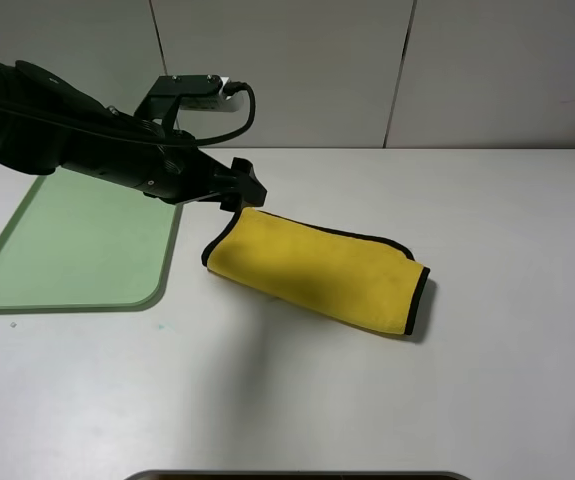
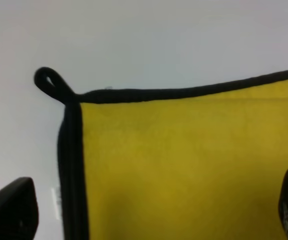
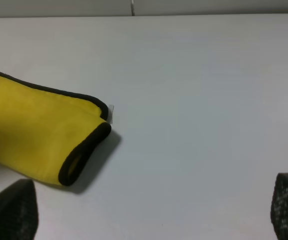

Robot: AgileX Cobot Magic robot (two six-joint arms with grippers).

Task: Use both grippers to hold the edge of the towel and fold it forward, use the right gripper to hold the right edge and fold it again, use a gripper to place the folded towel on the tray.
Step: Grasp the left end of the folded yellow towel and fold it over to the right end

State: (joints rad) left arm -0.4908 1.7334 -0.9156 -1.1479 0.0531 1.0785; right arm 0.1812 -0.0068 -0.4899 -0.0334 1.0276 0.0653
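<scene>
As left tool (image 2: 149, 210) and right tool (image 3: 149, 210) gape unladen, towel (image 1: 317, 268) lies beside tray (image 1: 67, 245)

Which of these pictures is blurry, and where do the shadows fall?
Left wrist view: the towel looks soft, out of focus. Right wrist view: sharper, a shadow beside its folded end. Exterior high view: even light, faint shadow on the table.

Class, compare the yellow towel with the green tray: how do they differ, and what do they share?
The towel is yellow with black binding; the tray is plain pale green. The towel lies folded double; the tray is one flat piece with a low rim. The towel sits slanted; the tray's near edge runs level. Both rest on the white table, apart.
</scene>
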